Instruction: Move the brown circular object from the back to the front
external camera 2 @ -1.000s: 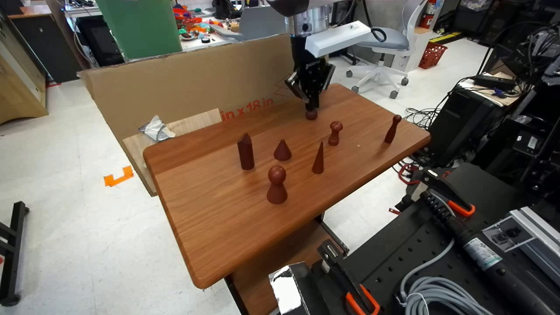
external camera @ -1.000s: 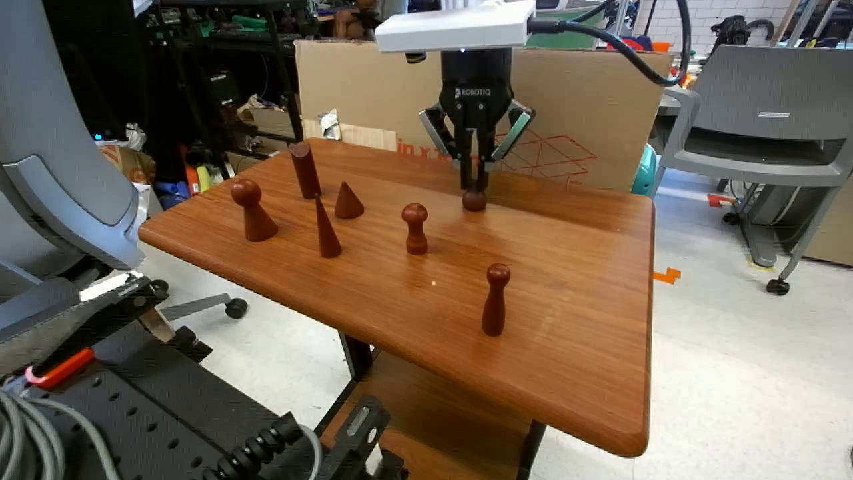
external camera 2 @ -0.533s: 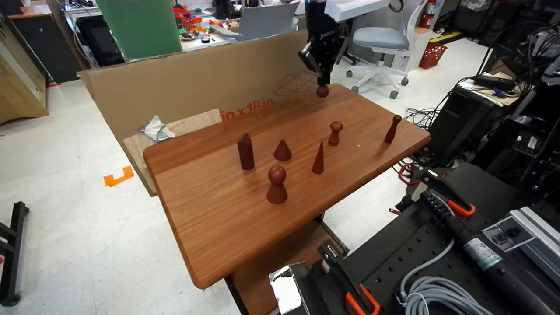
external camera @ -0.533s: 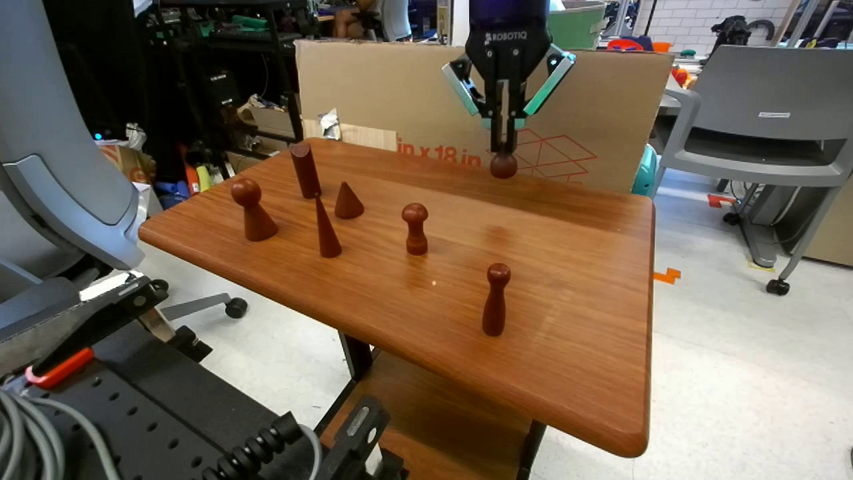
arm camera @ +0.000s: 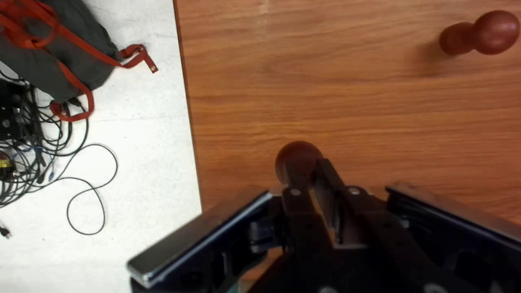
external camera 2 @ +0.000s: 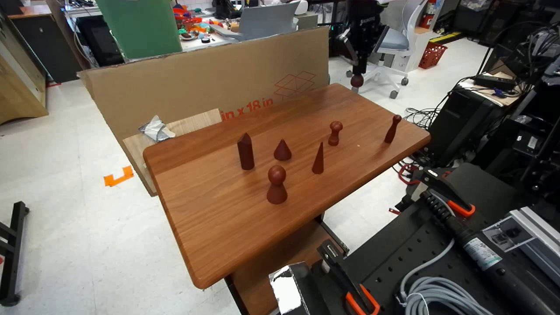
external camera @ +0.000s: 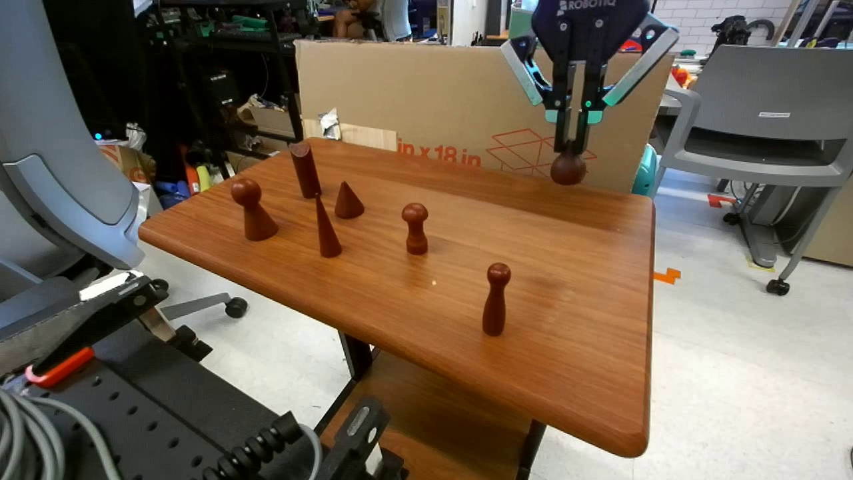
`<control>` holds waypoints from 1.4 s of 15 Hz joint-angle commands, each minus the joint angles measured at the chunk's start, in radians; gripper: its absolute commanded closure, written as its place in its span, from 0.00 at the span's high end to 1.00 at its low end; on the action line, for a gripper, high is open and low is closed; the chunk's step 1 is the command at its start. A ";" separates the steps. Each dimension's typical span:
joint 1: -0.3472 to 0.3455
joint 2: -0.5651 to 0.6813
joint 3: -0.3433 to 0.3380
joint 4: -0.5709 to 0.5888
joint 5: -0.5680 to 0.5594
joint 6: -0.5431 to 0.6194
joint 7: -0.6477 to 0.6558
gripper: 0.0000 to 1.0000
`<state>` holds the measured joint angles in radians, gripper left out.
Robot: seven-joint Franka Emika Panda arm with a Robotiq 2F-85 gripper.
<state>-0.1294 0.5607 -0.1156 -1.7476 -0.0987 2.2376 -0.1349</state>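
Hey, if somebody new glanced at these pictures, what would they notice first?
Probably the black gripper, shut on the round piece and holding it in the air, clear of the table. Next, perhaps, the cardboard with red print along the table's far edge in both exterior views, then the slim peg standing upright on the tabletop.

Squat cone (external camera: 348, 203), cardboard (external camera: 460, 100) — red-printed, gray chair (external camera: 766, 93)

Shadow strip on the tabletop (external camera: 546, 257) beside the cardboard (external camera: 426, 93)
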 commanded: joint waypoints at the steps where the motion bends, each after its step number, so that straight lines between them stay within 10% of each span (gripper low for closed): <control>1: -0.028 0.023 0.002 -0.011 0.007 -0.016 -0.006 0.03; 13: -0.054 0.163 0.007 0.079 0.049 -0.080 0.032 0.03; 14: -0.058 0.156 0.010 0.079 0.054 -0.096 0.023 0.39; 21: -0.020 -0.129 0.047 -0.144 0.058 -0.015 -0.021 0.82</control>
<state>-0.1675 0.6121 -0.0868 -1.7356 -0.0350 2.1810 -0.1303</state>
